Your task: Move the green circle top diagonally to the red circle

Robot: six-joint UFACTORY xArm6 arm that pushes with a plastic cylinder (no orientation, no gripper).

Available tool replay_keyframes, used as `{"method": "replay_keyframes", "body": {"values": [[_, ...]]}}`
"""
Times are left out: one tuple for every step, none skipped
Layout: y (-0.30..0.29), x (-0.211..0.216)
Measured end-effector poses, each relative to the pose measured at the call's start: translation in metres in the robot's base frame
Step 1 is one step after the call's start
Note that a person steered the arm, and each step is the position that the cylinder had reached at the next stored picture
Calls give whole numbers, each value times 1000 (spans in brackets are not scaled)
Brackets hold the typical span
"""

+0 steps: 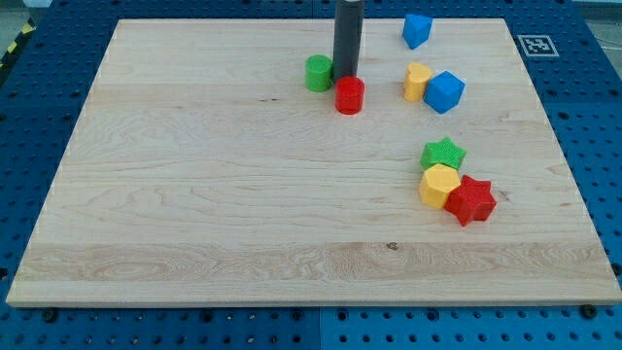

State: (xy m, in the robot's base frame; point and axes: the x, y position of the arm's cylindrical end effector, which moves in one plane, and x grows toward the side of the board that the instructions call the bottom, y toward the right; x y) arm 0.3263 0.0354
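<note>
While the green circle [318,73] sits near the view's top of the wooden surface [194,194], just up and to the view's left of the red circle [350,95], my tip [345,78] stands between the two, close against both; its very end is partly masked by the red circle, so actual contact cannot be confirmed. No gripper is fitted, so nothing is clasped or held; the rod can only push. Judged from this layout, the placement looks nearly complete, and the main risk is that any further stroke drags the red circle along, or glances off the green circle's rounded side and spins it away. Well apart at the view's right lie a blue block [417,29], a yellow block [418,82] touching a blue cube [444,91], and a cluster of green star [443,153], yellow hexagon [438,184] and red star [471,199]. The rod's upper part is cut off by the frame.
</note>
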Motion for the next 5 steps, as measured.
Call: {"method": "replay_keyframes", "body": {"values": [[-4, 0], [-4, 0], [1, -12], [3, -22], [3, -36]]}}
